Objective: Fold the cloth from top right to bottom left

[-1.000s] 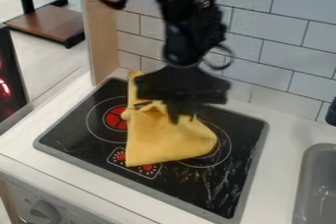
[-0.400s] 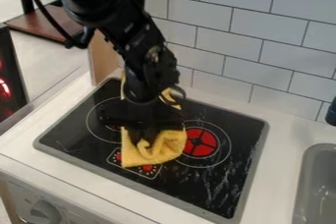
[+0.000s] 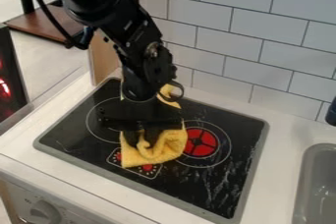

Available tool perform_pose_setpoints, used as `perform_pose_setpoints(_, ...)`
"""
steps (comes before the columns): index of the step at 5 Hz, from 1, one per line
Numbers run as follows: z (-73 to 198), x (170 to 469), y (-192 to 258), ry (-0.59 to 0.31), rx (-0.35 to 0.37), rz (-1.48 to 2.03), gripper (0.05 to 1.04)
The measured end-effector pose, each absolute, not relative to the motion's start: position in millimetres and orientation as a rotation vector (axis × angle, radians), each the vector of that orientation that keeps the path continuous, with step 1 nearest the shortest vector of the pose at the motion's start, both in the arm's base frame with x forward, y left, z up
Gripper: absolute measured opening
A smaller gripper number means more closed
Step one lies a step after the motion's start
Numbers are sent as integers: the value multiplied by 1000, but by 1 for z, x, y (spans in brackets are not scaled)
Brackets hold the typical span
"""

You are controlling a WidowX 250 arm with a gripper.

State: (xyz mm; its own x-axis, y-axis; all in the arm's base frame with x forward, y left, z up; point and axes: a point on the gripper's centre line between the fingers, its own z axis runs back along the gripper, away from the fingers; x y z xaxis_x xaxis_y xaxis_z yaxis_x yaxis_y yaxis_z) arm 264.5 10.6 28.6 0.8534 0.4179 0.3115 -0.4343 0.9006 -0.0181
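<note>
The black gripper [image 3: 142,142] hangs down over the left-front part of the stove, at the yellow cloth. Its fingers stand a little apart, with yellow fabric showing between them, so it is open. The yellow cloth [image 3: 156,153] lies bunched on the black cooktop, its front corner over the printed controls. Another part of the cloth shows behind the gripper, towards the wall. The gripper and wrist hide the cloth's middle.
The cooktop [image 3: 230,174] has a grey rim, with a red burner mark [image 3: 200,142] right of the cloth. A grey sink [image 3: 318,188] is at the right edge. The tiled wall [image 3: 226,46] rises behind, and a wooden panel [image 3: 103,58] stands at the back left.
The arm came left and towards the front, and the cloth's right part moved with it, uncovering the right burner mark. Since the later earlier frame, the fingers have parted slightly.
</note>
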Motion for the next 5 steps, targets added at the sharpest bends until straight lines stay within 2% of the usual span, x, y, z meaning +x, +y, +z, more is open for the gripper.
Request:
perform_pose_setpoints(1, 36, 259, 10, -289, 52, 440, 667)
perform_pose_setpoints(2, 50, 257, 19, -265, 51, 481, 956)
perform_pose_setpoints(3, 61, 256, 22, -264, 42, 496, 1011)
perform_pose_setpoints(5, 94, 254, 26, -314, -10, 529, 999)
